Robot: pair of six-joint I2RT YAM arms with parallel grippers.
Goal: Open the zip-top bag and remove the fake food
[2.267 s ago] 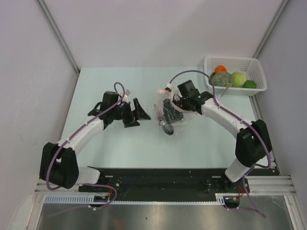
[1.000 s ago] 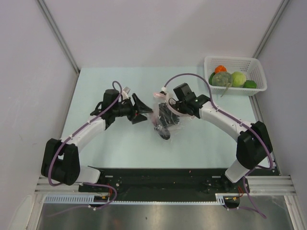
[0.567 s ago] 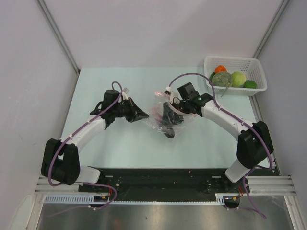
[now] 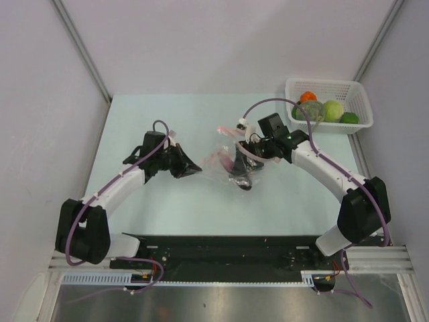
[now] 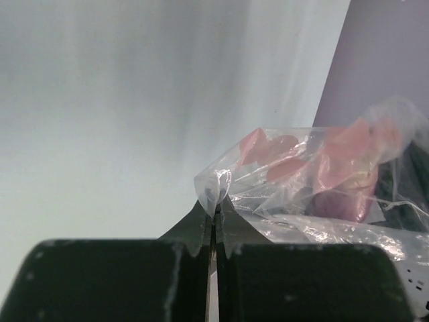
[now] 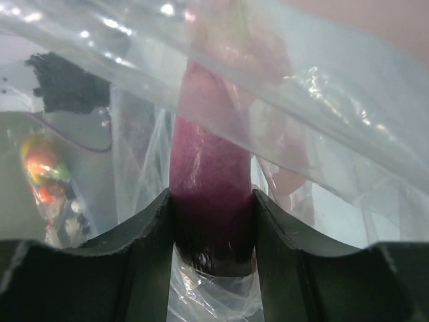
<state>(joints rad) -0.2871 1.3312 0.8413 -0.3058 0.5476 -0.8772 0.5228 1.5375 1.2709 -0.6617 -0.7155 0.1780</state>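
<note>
Left of the zip-top bag, your left gripper is pinching one corner of its clear film between closed fingers. At the bag's middle, the purple eggplant is sitting among the crinkled plastic, and your right gripper is clamping it, with film draping across that wrist view. Well right of the bag, the white basket is holding the orange ball, mottled head, pale green piece and dark green pepper.
</note>
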